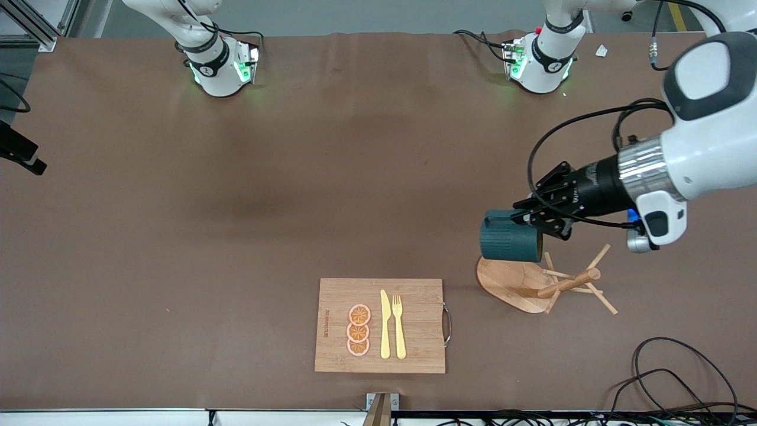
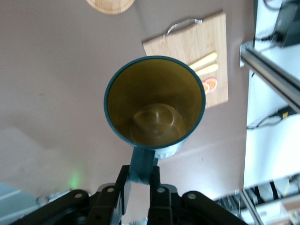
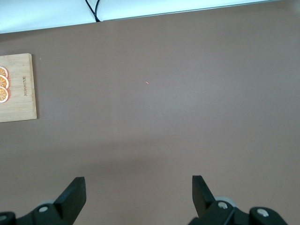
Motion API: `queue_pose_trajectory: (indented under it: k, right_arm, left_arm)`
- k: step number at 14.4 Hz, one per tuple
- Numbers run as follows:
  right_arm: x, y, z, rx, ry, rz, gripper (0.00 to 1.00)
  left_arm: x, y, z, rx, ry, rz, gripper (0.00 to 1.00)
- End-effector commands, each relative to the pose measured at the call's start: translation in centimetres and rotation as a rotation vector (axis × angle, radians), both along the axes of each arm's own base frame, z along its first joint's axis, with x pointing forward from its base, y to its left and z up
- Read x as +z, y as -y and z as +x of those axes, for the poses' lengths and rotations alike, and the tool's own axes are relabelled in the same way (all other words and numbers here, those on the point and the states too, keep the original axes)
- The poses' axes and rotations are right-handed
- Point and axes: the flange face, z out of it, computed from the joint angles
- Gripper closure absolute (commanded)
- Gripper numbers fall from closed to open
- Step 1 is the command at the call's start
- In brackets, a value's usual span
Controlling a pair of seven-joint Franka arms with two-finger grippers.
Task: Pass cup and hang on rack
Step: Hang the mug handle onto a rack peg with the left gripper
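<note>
Overhead: cup held above rack

Front view: left gripper (image 1: 528, 216) is clamped on the cup (image 1: 510, 236), carried in the air over the rack (image 1: 547, 283), whose base sits beside the board (image 1: 380, 325), toward the left arm's end.

Left wrist view: fingers (image 2: 123, 185) pinch the cup's handle (image 2: 143, 164); the mouth faces the camera.

Right wrist view: right gripper (image 3: 138, 196) waits, jaws spread wide, holding nothing.
</note>
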Motion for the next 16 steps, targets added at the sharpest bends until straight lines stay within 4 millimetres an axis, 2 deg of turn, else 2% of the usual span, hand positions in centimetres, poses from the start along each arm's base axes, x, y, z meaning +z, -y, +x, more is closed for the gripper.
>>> queue_pose_trajectory:
  k: [1, 4, 6, 9, 16]
  right_arm:
    - [0.3, 0.2, -0.6, -0.005, -0.002, -0.007, 0.0]
    - [0.3, 0.3, -0.6, -0.003, 0.0, -0.009, 0.0]
    - [0.3, 0.3, -0.6, -0.005, 0.0, -0.009, 0.0]
    - [0.7, 0.4, -0.6, -0.003, 0.007, -0.01, 0.0]
    - [0.7, 0.5, -0.6, -0.005, 0.006, -0.012, 0.0]
  left_arm:
    - [-1.0, -4.0, 0.4, -0.054, -0.016, -0.14, 1.0]
    - [-4.2, -7.4, 2.0, -0.082, -0.031, -0.247, 1.0]
    - [-6.7, -10.2, 3.5, -0.02, -0.066, -0.341, 1.0]
    - [-10.0, -12.9, 4.5, -0.02, -0.09, -0.442, 1.0]
    - [-13.4, -13.1, 5.4, -0.003, -0.126, -0.512, 1.0]
